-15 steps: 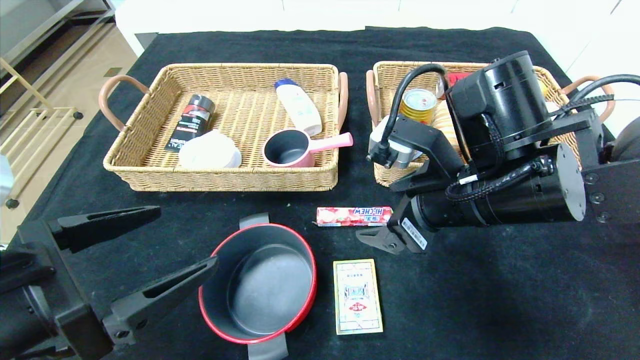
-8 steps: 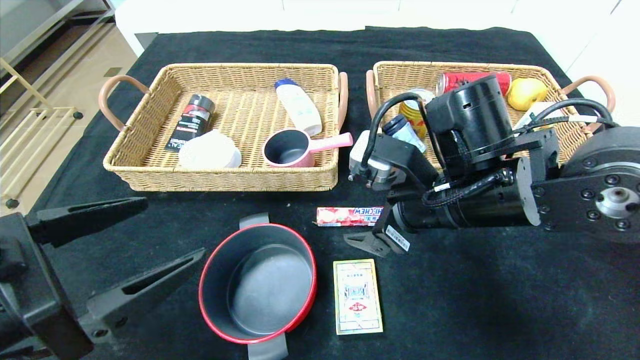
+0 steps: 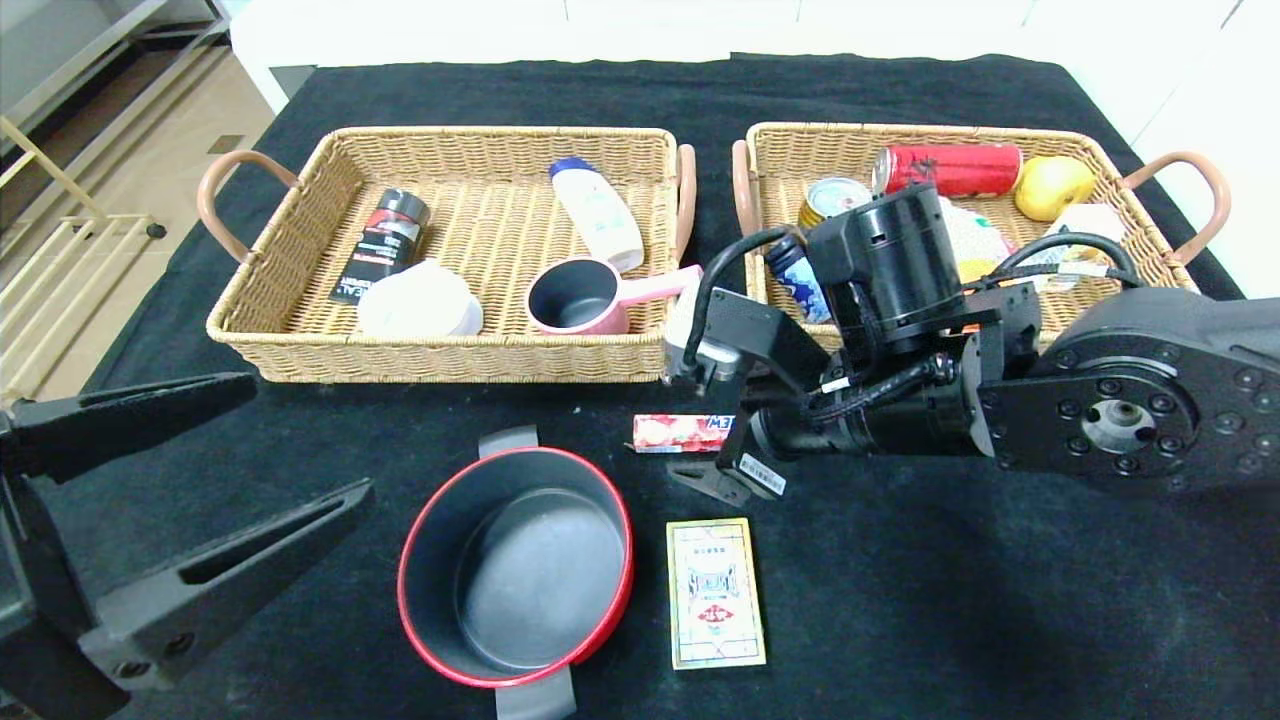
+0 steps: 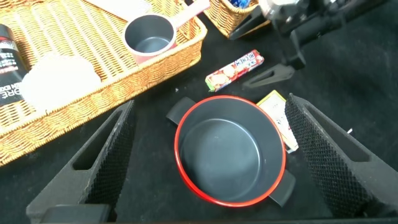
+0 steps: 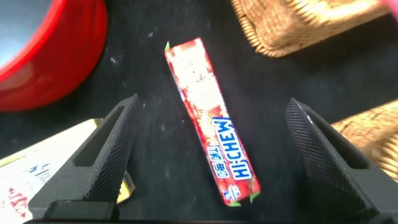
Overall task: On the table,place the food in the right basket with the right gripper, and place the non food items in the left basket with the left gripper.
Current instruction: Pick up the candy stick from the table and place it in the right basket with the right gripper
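A red Hi-Chew candy stick (image 3: 675,432) lies on the black table in front of the baskets. My right gripper (image 3: 712,455) is open and low over its right end. In the right wrist view the candy (image 5: 208,121) lies between the two spread fingers (image 5: 106,155), touching neither. My left gripper (image 3: 305,440) is open and empty at the near left. In its wrist view it hovers above a red-rimmed black pot (image 4: 230,149). The pot (image 3: 515,565) and a yellow card box (image 3: 714,592) lie near the front edge.
The left wicker basket (image 3: 440,362) holds a black can, a white bottle, a white bowl and a pink saucepan (image 3: 585,297). The right wicker basket (image 3: 900,131) holds a red can, a tin, a yellow fruit and snack packs, and my right arm partly covers it.
My right arm has moved left and down, bringing its open gripper around the candy's right end. My left gripper has drifted left and slightly higher in the head view.
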You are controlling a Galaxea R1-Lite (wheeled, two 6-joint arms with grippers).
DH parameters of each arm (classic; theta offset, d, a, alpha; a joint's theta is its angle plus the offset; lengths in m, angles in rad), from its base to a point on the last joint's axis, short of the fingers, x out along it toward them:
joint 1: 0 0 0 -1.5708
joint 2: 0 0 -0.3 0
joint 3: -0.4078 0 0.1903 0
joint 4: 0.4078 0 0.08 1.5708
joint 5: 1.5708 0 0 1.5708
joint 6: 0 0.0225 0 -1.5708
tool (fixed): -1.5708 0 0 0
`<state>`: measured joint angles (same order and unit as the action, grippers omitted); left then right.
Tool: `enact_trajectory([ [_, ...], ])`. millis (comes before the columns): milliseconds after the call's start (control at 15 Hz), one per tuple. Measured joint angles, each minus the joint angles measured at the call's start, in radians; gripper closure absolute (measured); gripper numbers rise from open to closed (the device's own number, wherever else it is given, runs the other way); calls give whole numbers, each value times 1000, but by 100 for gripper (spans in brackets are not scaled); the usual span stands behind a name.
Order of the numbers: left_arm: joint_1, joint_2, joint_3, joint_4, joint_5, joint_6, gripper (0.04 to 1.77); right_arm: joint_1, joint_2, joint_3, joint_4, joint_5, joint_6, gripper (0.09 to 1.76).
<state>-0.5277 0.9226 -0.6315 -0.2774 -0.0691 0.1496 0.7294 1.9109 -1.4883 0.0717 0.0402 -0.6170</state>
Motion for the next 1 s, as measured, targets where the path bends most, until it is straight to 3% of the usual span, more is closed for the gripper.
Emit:
enact_trajectory([
  [1000,-1,-2,4,5,-4,1,9,-17,59,-9,-41,-31,-10,15],
])
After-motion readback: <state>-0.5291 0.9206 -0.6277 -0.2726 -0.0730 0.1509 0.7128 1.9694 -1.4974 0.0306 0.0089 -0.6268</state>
